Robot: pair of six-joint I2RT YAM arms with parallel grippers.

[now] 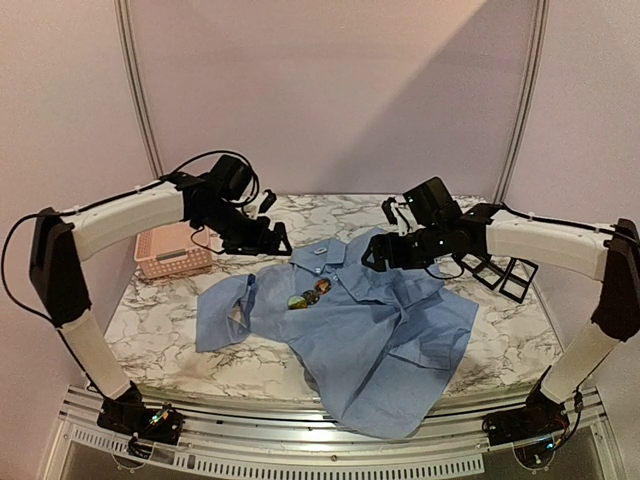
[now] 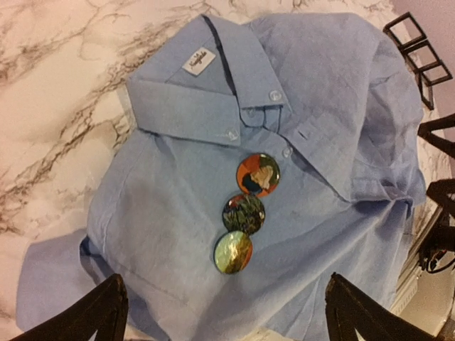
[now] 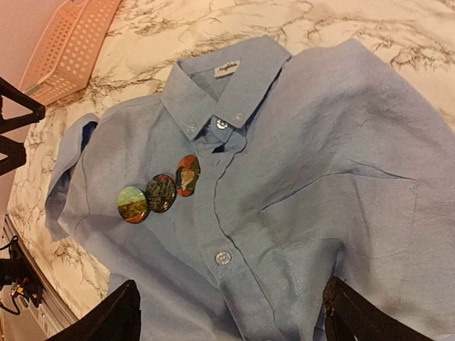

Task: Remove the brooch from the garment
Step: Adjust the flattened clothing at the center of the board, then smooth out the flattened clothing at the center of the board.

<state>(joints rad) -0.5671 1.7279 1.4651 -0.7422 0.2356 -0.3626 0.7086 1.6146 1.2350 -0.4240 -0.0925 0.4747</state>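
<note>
item: light blue shirt [image 1: 350, 330], spread front-up on marble table [image 1: 200, 340], collar toward the far edge. row of 3 round brooches [image 2: 244, 213] sits on its chest just below the collar, edge to edge. left gripper [image 2: 226, 298] and right gripper [image 3: 227, 305] hover above the shirt, jaws released wide, grasping nothing.

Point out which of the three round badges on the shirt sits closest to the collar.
The orange-red badge, at the end of the row just below the collar. The dark badge and the greenish badge lie farther down the shirt.
</note>
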